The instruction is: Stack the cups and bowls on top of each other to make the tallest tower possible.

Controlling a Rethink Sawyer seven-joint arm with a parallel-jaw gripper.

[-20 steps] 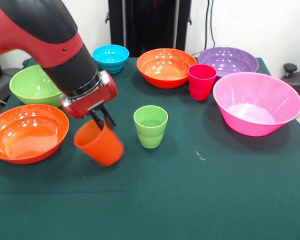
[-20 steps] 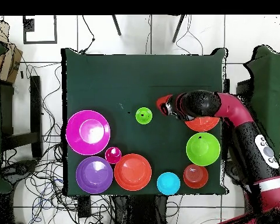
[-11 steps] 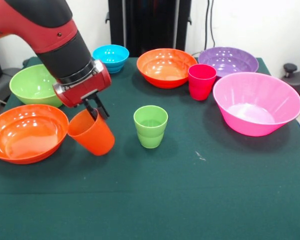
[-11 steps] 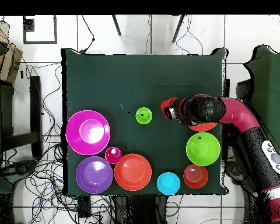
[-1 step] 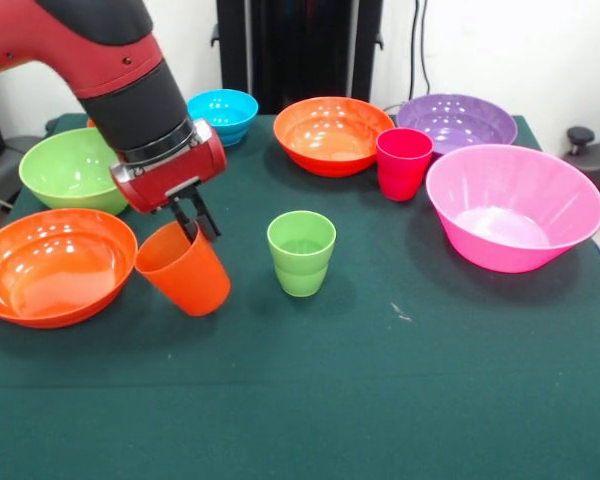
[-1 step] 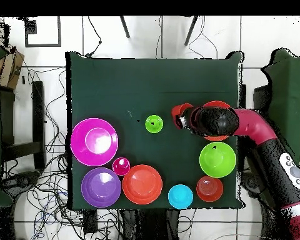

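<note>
Orange cup (image 5: 184, 270) tilted, mouth up-left, rim in tool (image 5: 193, 220).

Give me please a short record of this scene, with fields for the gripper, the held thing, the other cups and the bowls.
gripper: gripper shut on the rim of the orange cup
held thing: orange cup, tilted, between the wide orange bowl and the light green cup
other cups: light green cup upright, alone; magenta-red cup upright, among the far bowls
bowls: none stacked
tower: not begun
</note>
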